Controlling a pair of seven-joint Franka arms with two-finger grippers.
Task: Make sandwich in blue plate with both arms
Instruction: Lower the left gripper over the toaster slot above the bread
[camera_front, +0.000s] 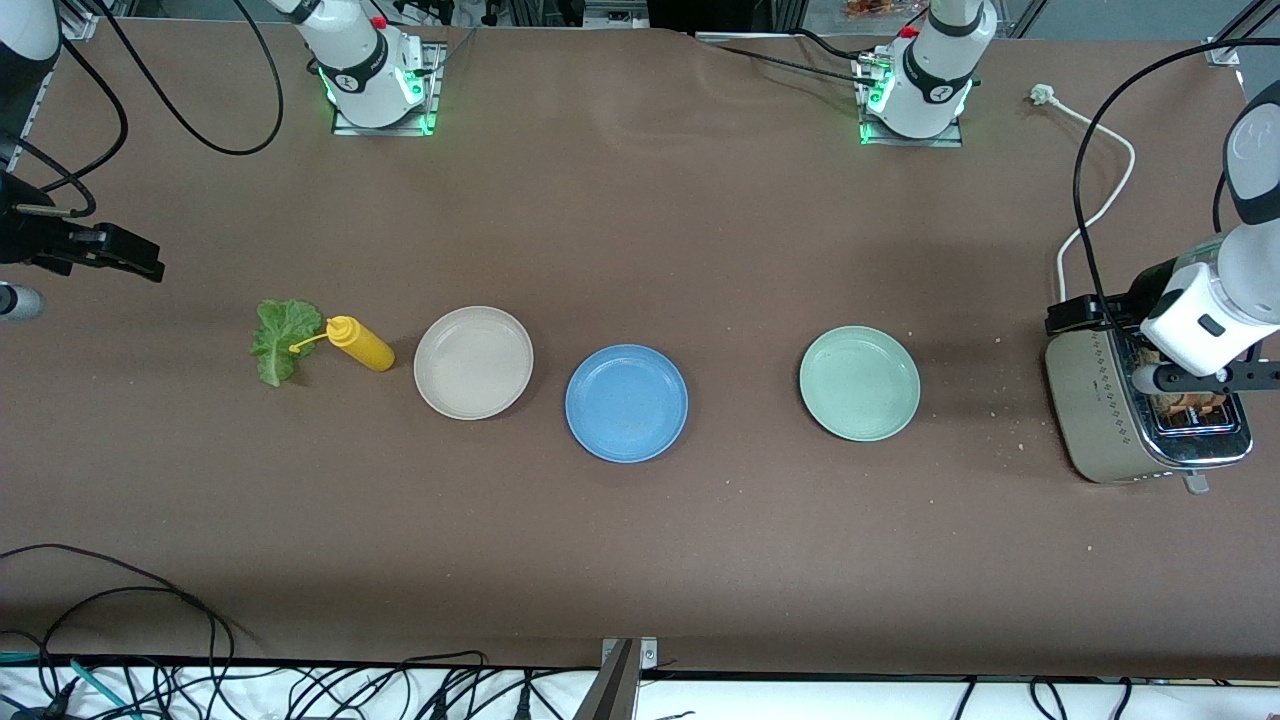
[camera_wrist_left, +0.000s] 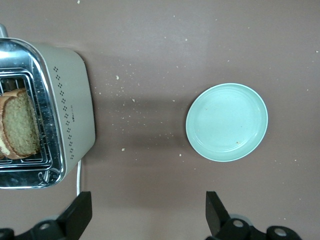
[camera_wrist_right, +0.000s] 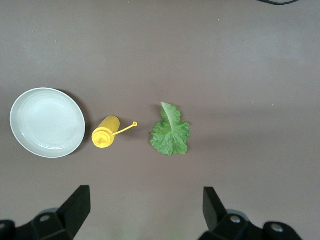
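The blue plate (camera_front: 626, 402) lies bare at the middle of the table. A green lettuce leaf (camera_front: 282, 340) (camera_wrist_right: 171, 131) lies flat toward the right arm's end, beside a yellow squeeze bottle (camera_front: 360, 343). Two brown bread slices (camera_wrist_left: 20, 125) (camera_front: 1190, 408) stand in the toaster (camera_front: 1110, 410) at the left arm's end. My left gripper (camera_front: 1075, 312) (camera_wrist_left: 148, 210) hangs open over the toaster's edge, nothing between its fingers. My right gripper (camera_front: 120, 255) (camera_wrist_right: 146, 207) hangs open above the table near the lettuce, holding nothing.
A beige plate (camera_front: 473, 362) (camera_wrist_right: 47, 122) sits between the bottle (camera_wrist_right: 106, 135) and the blue plate. A pale green plate (camera_front: 859, 382) (camera_wrist_left: 227, 121) sits between the blue plate and the toaster (camera_wrist_left: 60, 110). Crumbs lie scattered near the toaster. A white cord (camera_front: 1100, 200) runs from it.
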